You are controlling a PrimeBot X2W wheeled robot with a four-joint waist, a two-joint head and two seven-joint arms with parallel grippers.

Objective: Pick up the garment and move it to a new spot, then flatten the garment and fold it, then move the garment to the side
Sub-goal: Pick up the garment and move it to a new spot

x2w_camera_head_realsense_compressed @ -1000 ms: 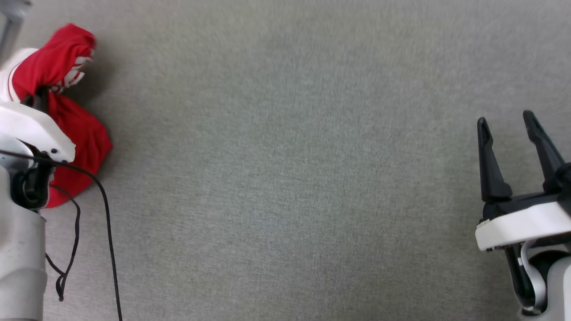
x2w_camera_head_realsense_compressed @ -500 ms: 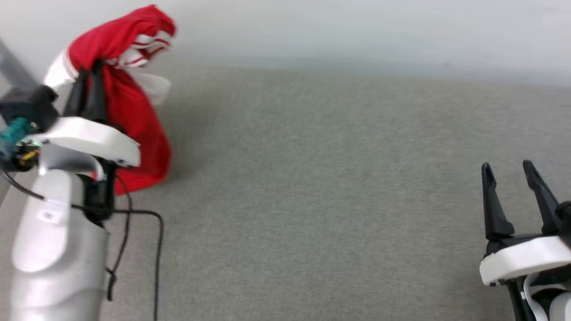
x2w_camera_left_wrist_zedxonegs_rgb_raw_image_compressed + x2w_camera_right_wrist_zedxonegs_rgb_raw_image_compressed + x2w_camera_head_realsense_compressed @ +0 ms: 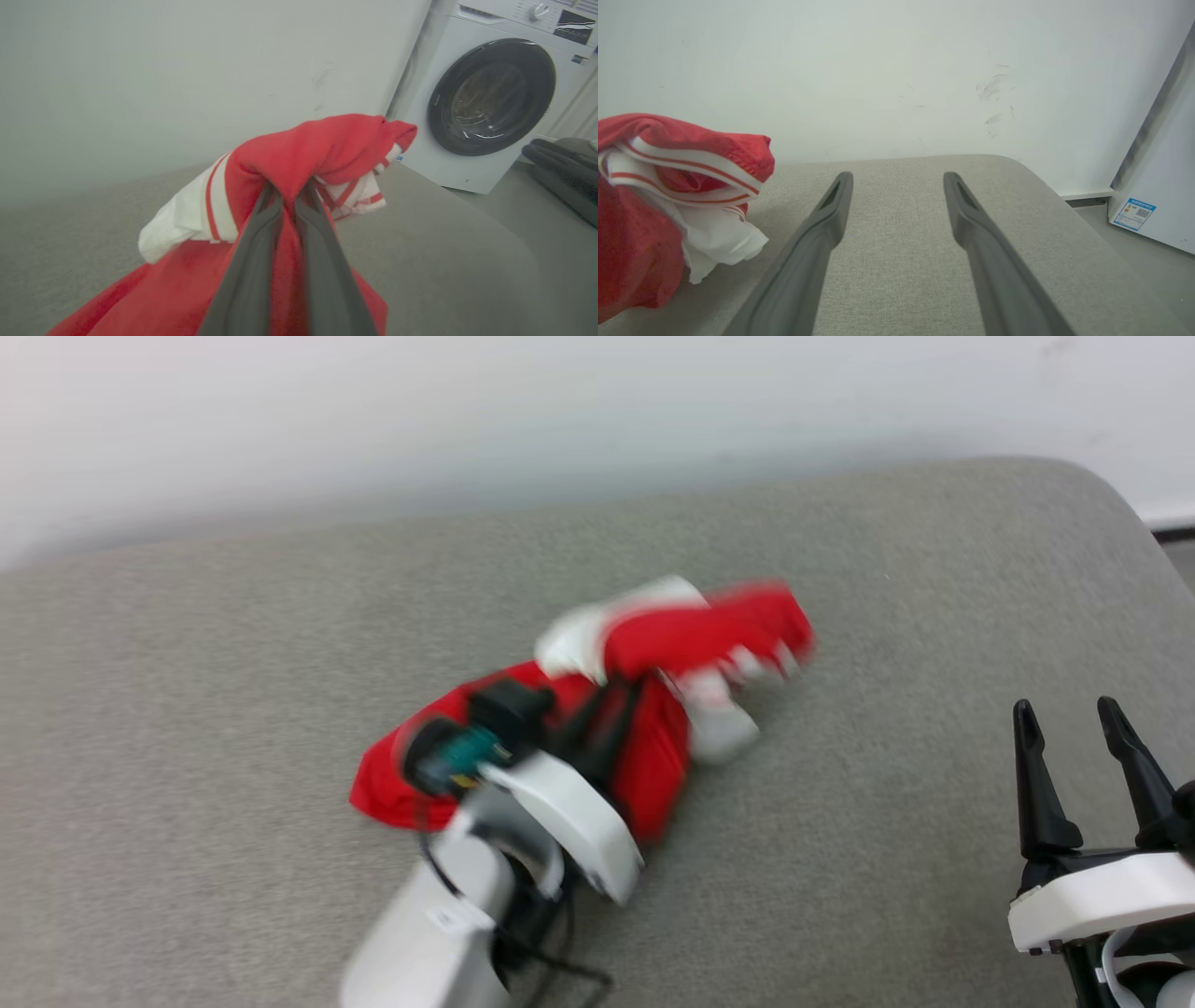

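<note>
The garment [image 3: 658, 747] is a bright red shirt with white, red-striped sleeve ends, bunched up over the middle of the grey padded surface [image 3: 233, 691]. My left gripper [image 3: 602, 714] is shut on a red fold of it; in the left wrist view the fingers [image 3: 261, 247] pinch the garment [image 3: 327, 144], which drapes down around them. The picture is blurred there, so I cannot tell whether its lower part touches the surface. My right gripper [image 3: 1064, 709] stands open with nothing in it at the lower right. In the right wrist view the garment [image 3: 644, 200] hangs left of that gripper [image 3: 897, 177].
A pale wall [image 3: 560, 411] runs behind the surface, whose rounded corner [image 3: 1111, 495] is at the far right. A white washing machine [image 3: 490, 93] with a dark round door stands on the floor beyond that corner, with a dark object [image 3: 565, 172] beside it.
The head camera has tilted up and turned. My left arm has swung the held garment from the far left toward the middle, closer to the right gripper, which stays open.
</note>
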